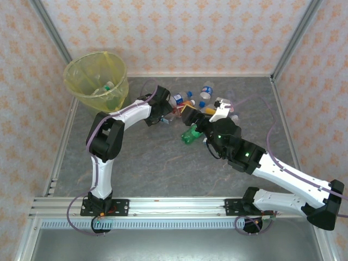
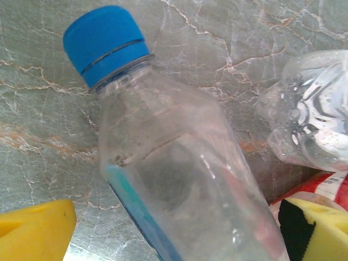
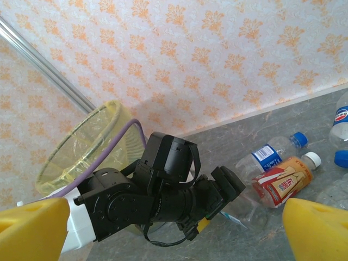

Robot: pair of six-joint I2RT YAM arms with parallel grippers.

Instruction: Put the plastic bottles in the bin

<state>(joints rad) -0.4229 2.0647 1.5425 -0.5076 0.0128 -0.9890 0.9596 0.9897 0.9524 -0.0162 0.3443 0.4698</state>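
The bin (image 1: 95,76), lined with a yellow bag, stands at the back left with a few bottles inside. A heap of plastic bottles (image 1: 198,98) lies on the grey table to its right. My left gripper (image 1: 165,115) is down at the heap's left end. It is open, and a clear bottle with a blue cap (image 2: 163,163) lies between its yellow fingers (image 2: 35,228). My right gripper (image 1: 198,124) hovers open beside a green bottle (image 1: 190,135), with nothing between its fingers (image 3: 321,231). It faces the left wrist and the bin (image 3: 81,147).
A crumpled clear bottle (image 2: 310,117) lies just right of the left gripper. A blue-labelled bottle (image 3: 270,152) and a red-orange one with a white cap (image 3: 283,180) lie ahead of the right gripper. Metal frame posts and patterned walls enclose the table.
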